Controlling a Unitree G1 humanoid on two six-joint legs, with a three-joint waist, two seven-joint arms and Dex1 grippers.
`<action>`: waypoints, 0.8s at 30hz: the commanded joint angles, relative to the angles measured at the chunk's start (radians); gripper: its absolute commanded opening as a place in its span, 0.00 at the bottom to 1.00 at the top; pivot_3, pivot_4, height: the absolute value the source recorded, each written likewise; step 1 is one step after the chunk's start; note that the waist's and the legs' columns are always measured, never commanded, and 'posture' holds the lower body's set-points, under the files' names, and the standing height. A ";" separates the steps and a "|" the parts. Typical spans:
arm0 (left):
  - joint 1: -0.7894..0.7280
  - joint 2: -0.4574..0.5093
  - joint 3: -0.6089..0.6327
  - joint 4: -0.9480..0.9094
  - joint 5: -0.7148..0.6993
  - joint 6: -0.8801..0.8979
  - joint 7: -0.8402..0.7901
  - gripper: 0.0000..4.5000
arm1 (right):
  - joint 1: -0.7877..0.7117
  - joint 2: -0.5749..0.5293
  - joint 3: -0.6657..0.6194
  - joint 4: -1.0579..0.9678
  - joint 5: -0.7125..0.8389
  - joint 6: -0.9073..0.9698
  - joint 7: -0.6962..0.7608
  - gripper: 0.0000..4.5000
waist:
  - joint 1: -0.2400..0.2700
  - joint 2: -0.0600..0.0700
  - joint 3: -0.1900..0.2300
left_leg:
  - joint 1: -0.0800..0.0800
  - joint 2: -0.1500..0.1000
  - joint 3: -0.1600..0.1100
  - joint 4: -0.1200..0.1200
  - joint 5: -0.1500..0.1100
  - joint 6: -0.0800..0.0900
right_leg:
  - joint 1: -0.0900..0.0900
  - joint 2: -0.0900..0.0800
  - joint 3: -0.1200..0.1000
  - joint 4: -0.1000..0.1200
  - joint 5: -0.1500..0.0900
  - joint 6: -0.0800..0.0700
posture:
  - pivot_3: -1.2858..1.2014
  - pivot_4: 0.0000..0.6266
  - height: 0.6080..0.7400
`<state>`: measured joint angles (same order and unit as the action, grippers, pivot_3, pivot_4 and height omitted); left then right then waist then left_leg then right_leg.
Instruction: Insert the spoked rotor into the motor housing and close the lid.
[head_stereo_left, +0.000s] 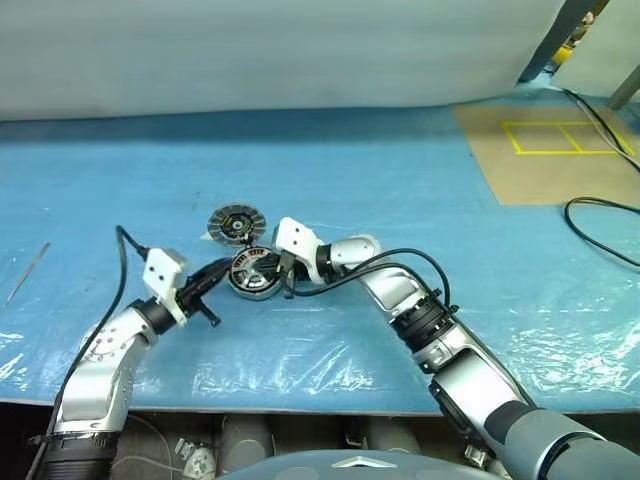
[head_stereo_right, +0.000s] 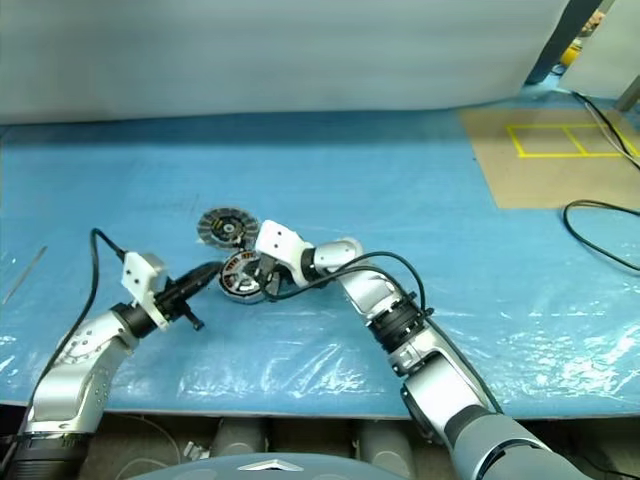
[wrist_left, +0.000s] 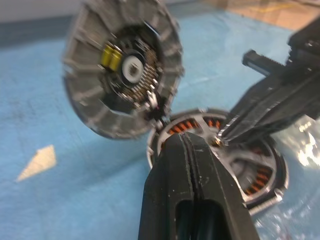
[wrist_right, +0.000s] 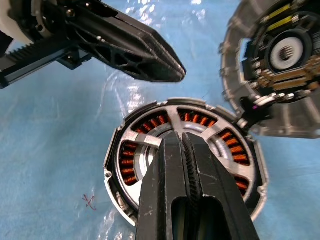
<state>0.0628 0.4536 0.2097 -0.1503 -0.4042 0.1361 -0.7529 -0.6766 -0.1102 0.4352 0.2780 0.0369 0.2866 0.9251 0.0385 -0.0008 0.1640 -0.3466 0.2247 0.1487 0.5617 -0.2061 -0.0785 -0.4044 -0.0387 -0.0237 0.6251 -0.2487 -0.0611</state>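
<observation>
On the blue plastic sheet (head_stereo_left: 400, 190), seen from the head camera, the motor housing (head_stereo_left: 252, 273) is lying between both grippers, and the lid (head_stereo_left: 231, 224) is leaning just at its 11 o'clock side. The left gripper (head_stereo_left: 222, 268) is coming from 9 o'clock and the right gripper (head_stereo_left: 285, 272) from 3 o'clock; how their fingers are standing is hard to make out there.

From the left wrist, the clenched left fingers (wrist_left: 192, 170) are covering the near part of the housing, and they are grasping nothing. The lid is blurred, showing its dark inner face with a yellow mark.

From the right wrist, the right fingers (wrist_right: 192, 185) are also pressed together and empty, hiding the centre of the housing. The spoked rotor (wrist_right: 172, 117) is sitting inside it, over the copper windings. The lid is cut off at the edge.
</observation>
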 joint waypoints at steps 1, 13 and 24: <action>0.024 0.022 0.061 0.020 -0.007 -0.045 0.002 0.00 | 0.018 -0.022 -0.049 -0.105 0.067 -0.031 0.048 0.00 | -0.001 0.000 0.000 | 0.000 0.000 0.000 0.000 0.000 0.000 | 0.000 0.000 0.000 0.000 0.000 0.000 | 0.52 0.24 1.00; -0.135 0.057 0.034 0.320 0.096 -0.210 -0.023 0.00 | 0.127 -0.198 -0.092 -0.346 0.163 0.046 0.148 0.00 | 0.007 -0.001 0.000 | 0.003 -0.001 0.000 0.001 0.001 0.002 | 0.001 -0.001 0.000 0.000 0.002 0.003 | 0.52 0.24 1.00; -0.349 0.020 -0.011 0.605 0.123 -0.357 -0.064 0.00 | 0.103 -0.239 -0.070 -0.407 0.173 0.167 0.106 0.00 | -0.001 -0.001 0.000 | 0.000 -0.001 0.000 0.001 0.002 0.003 | 0.000 0.000 0.001 0.000 0.003 0.004 | 0.52 0.24 1.00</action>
<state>-0.2783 0.4667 0.1847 0.4418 -0.2745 -0.1874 -0.8144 -0.5441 -0.3638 0.3657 -0.1083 0.2101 0.4614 1.0484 0.0380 -0.0020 0.1635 -0.3469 0.2235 0.1483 0.5627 -0.2042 -0.0755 -0.4041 -0.0390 -0.0224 0.6251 -0.2455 -0.0569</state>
